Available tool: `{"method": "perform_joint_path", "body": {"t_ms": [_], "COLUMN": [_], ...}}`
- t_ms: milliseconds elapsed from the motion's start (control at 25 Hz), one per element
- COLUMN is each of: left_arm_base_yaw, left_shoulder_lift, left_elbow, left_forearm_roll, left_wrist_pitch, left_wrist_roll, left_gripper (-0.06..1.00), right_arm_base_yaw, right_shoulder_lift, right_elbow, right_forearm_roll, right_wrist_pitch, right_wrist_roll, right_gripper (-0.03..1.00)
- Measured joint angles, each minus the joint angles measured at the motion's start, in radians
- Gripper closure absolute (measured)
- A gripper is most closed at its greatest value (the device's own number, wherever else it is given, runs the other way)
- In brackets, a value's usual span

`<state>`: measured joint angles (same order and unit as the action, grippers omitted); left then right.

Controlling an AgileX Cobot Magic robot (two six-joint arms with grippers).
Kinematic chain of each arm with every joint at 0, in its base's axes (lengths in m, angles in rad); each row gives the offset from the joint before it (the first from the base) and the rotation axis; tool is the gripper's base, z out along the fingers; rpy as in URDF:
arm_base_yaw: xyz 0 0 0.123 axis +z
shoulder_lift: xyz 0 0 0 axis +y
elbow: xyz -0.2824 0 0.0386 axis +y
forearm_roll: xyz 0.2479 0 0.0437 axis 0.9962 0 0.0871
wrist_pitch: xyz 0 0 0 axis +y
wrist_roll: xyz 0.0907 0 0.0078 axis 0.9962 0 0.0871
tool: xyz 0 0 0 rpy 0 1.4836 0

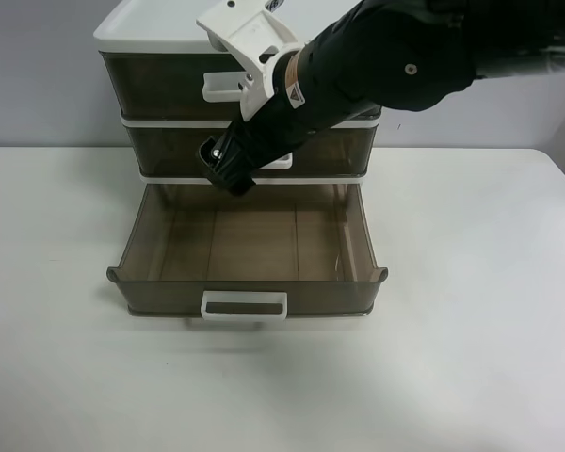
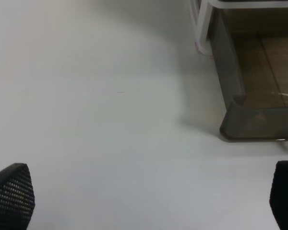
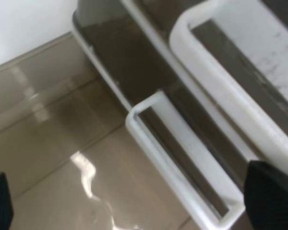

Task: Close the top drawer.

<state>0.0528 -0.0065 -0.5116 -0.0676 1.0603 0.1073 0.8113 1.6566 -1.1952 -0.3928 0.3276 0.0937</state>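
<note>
The top drawer (image 1: 160, 85) is smoky grey-brown, under the cabinet's white lid. Its front looks about flush with the frame. Its wide white handle (image 1: 221, 88) is partly covered by my right arm; in the right wrist view this handle (image 3: 230, 96) fills the upper right and shows grey smudges. My right gripper (image 1: 228, 169) hangs open and empty in front of the middle drawer, below that handle; its black fingertips (image 3: 271, 191) sit far apart. My left gripper (image 2: 149, 196) is open and empty over bare table, out of the exterior high view.
The bottom drawer (image 1: 160, 297) is pulled far out and empty; its corner (image 2: 235, 120) shows in the left wrist view. The middle drawer's smaller handle (image 3: 182, 167) is close under my right gripper. The cabinet stands on a white table (image 1: 471, 330).
</note>
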Motion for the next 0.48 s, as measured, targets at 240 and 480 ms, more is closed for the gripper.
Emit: {"method": "perform_joint_path", "body": {"t_ms": [240,480], "left_arm_base_yaw": [0.0,0.0], "left_shoulder_lift": [0.0,0.0], "left_elbow": [0.0,0.0], "left_forearm_roll": [0.0,0.0], "left_wrist_pitch": [0.0,0.0], "left_wrist_roll": [0.0,0.0], "left_gripper": [-0.05,-0.05], "right_arm_base_yaw": [-0.011,0.055], "right_shoulder_lift": [0.018,-0.111], "right_elbow": [0.0,0.0], "right_forearm_roll": [0.017,0.035], "right_wrist_pitch": [-0.021,0.056], "right_wrist_roll": [0.0,-0.014], "right_gripper": [0.03,0.03]}}
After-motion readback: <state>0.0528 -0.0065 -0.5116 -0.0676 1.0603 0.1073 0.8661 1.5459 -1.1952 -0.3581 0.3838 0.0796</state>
